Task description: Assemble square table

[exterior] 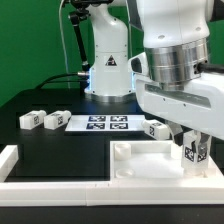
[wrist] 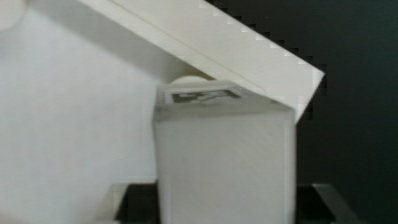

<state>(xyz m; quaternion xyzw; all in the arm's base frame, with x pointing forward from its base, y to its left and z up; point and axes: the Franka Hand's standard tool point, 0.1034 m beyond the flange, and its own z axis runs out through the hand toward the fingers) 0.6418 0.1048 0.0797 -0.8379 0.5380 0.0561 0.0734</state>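
The square table (exterior: 150, 166) — where does it lie?

Directly below the gripper (exterior: 193, 144). Its large white slab lies flat with the recessed face up, and a corner socket shows on the side away from the tool, toward the exterior view's left.

And the tool itself?

Its two fingers are clamped on a small white leg block (exterior: 194, 155), held upright with the black-and-white tags facing outward. The block hangs over the slab's corner on the exterior view's right. Whether its lower end touches the slab cannot be told.

What does the wrist view add?

The held leg (wrist: 222, 160) fills the middle as a pale upright column between the dark fingertips. Beyond its far end runs a slanted white edge of the slab (wrist: 222, 50). At the meeting point there is a small grey detail — too blurred to tell.

Anything else near the tool?

One loose leg (exterior: 155, 128) lies just behind the gripper, beside the marker board (exterior: 105, 124). Two more legs (exterior: 32, 118) (exterior: 57, 120) lie well apart from it, past the board's other end. The arm's base (exterior: 108, 65) stands behind the board, and the low white border wall (exterior: 10, 160) lies close to the tool.
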